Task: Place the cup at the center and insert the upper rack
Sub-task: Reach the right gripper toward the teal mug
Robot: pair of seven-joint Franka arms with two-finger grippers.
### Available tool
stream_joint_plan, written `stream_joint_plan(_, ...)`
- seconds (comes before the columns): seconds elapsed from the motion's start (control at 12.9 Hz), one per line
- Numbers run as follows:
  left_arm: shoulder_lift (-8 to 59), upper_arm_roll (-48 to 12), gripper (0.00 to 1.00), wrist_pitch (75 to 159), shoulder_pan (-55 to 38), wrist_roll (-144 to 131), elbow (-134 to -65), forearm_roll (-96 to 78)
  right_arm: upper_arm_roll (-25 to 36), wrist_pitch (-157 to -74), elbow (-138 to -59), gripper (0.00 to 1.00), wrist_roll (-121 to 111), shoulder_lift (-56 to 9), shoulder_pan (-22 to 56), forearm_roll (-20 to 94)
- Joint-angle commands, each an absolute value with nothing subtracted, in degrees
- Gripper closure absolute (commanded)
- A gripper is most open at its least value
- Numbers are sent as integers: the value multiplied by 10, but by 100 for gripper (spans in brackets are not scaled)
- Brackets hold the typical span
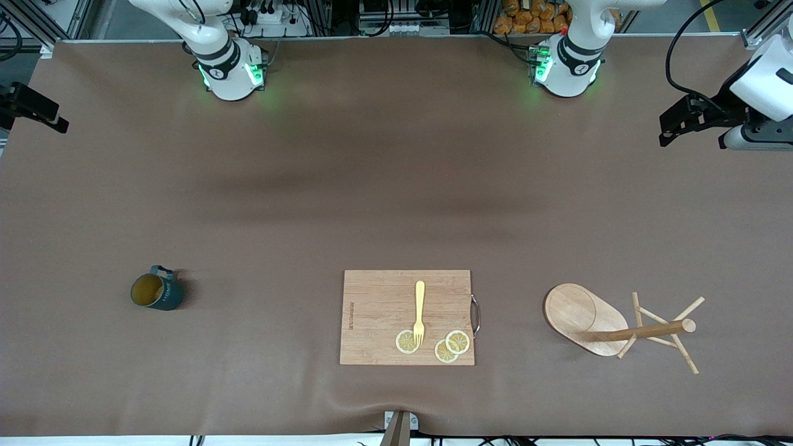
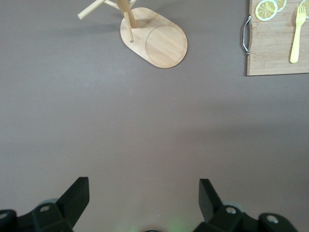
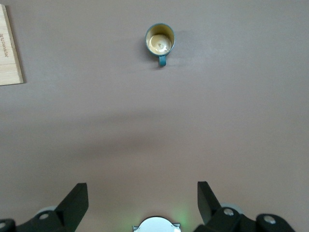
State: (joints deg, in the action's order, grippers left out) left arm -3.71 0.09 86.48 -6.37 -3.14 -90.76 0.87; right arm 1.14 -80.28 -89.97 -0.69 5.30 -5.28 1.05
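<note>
Matt brown tbl cover (image 1: 372,186); pale wood rack (image 1: 585,319) & board (image 1: 384,310).

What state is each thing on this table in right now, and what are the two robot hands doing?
cup: upright on the table, untouched, toward the right arm's end.
upper rack: standing on its base, toward the left arm's end.
cutting board: flat, between them.
fork: on the board, tines over a lemon slice.
lemon slices: three, on the board.
left gripper: open, holding nothing, waiting.
right gripper: open, holding nothing, moving.

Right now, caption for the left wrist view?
Open left gripper above bare table, upright upper rack and cutting board ahead.
</note>
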Motion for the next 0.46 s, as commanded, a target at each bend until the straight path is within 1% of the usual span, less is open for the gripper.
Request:
stream_joint_plan(0.0, -33, 1, 0, 853, -64, -35, -895, 5, 4, -834, -901, 0, -2, 13, -67, 11)
stream_joint_plan(0.15, -33, 1, 0, 853, -67, -38, -896, 4, 4, -883, -898, 0, -2, -38, -68, 8)
stream_joint_plan(0.39, -33, 1, 0, 853, -69, -39, -896, 4, 4, -985, -896, 0, -2, -127, -63, 9)
